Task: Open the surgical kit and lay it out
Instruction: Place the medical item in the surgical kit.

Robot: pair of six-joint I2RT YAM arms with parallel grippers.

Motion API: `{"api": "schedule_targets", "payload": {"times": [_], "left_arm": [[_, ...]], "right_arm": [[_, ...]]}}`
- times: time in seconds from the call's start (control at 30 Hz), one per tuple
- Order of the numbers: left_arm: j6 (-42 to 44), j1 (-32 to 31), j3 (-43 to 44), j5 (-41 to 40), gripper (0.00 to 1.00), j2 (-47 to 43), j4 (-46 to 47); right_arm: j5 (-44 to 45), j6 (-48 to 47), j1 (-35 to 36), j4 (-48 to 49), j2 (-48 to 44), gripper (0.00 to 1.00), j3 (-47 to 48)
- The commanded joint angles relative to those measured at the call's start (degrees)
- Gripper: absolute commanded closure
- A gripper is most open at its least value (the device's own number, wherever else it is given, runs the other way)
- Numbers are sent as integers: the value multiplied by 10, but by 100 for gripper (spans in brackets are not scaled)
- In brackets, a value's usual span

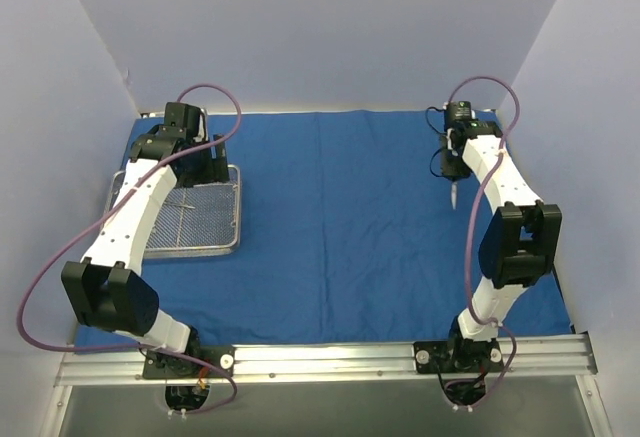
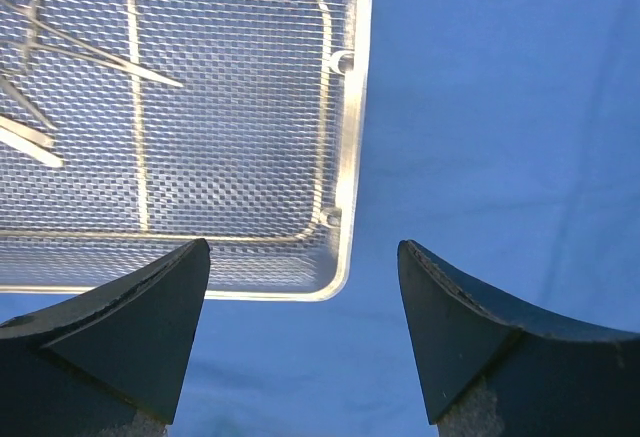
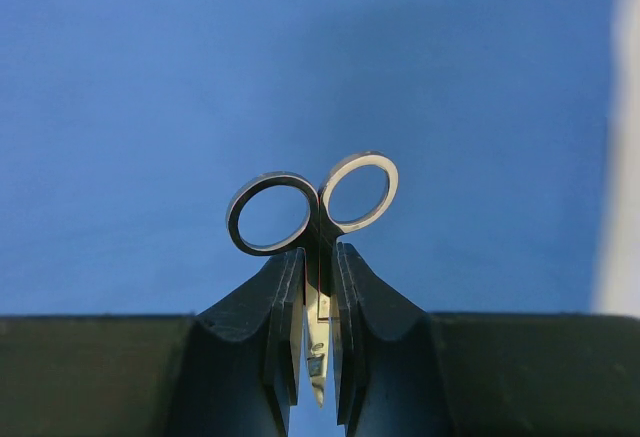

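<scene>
Surgical kit, laid open.
- The tray (image 1: 180,215) is shallow wire mesh. It sits flat on the blue cloth (image 1: 340,227) at the far left.
- In the tray, thin steel instruments (image 2: 90,52) lie flat on the mesh toward one end. The exact count cannot be told.
- The scissors (image 3: 318,202) are out of the tray and held above the cloth at the far right, well apart from it.
- Left jaws are spread wide and empty, hanging over the tray's corner and the bare cloth beside it.
- Right jaws are clamped on the scissors just behind the finger rings, which stick out past the tips.
- The cloth covers the worktop nearly wall to wall and is lightly creased.
- Pale walls (image 1: 330,27) stand on three sides.
- A metal rail (image 1: 330,359) at the near edge carries both arm bases.
</scene>
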Motion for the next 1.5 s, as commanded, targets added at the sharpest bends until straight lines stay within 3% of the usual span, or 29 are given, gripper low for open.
{"api": "schedule_targets", "payload": {"times": [0.0, 0.2, 0.57, 0.97, 1.47], "left_arm": [[44, 20, 5, -38, 16, 16, 25], [41, 68, 6, 0, 16, 33, 42], [38, 81, 13, 13, 16, 53, 49], [28, 95, 44, 29, 16, 86, 51], [27, 120, 39, 44, 16, 93, 49]], "right_arm": [[109, -50, -40, -23, 5, 100, -52], [151, -85, -41, 56, 1, 100, -153], [157, -101, -68, 121, 19, 100, -238], [149, -98, -69, 125, 98, 100, -199], [161, -78, -59, 109, 124, 69, -197]]}}
